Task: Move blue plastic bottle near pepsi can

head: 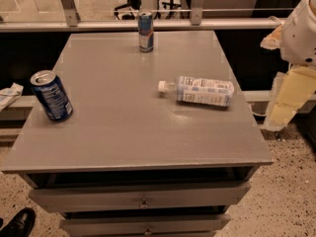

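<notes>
In the single camera view, we see the blue plastic bottle [205,91] lying on its side on the right half of the grey surface [128,137], its white cap [163,86] pointing left. The pepsi can [52,96] stands upright near the left edge, well apart from the bottle, with open surface between them. A slim can [145,31] stands at the far edge, out of the direct path between the two.

The gripper [289,100] hangs off the right side of the surface, beyond its edge and a little above its level, touching nothing. We cannot tell whether it is apart or together, because it is seen at an angle and partly cut off by the frame.

We judge the task not yet begun. Because the bottle lies flat, it may roll if nudged, so a grasp across its body looks sensible. Its cap already faces the can, so a straight carry leftward should do. Below the surface are drawers [143,197], and a shoe [17,223] shows at lower left.
</notes>
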`<action>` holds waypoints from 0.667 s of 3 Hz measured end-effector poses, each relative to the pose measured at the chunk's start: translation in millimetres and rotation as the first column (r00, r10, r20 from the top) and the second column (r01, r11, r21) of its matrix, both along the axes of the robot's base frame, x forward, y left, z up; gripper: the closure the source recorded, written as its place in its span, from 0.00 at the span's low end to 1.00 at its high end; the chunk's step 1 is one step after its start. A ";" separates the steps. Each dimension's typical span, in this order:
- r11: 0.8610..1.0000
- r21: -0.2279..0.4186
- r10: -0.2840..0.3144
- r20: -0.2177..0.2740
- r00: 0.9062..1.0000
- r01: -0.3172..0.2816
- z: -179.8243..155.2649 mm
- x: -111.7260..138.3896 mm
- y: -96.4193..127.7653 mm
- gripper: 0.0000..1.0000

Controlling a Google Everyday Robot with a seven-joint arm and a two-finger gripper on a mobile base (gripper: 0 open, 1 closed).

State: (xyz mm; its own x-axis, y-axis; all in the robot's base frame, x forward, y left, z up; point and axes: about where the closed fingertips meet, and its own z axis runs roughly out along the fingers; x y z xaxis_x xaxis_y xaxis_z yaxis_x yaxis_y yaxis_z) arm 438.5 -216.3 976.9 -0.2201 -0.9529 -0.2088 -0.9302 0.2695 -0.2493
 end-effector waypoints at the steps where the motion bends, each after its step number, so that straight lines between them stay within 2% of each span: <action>1: 1.000 0.006 0.004 0.011 1.000 -0.004 0.8 1.7 1.1 0.00; 2: 0.999 0.044 0.020 0.032 0.999 -0.021 -20.7 29.8 12.6 0.00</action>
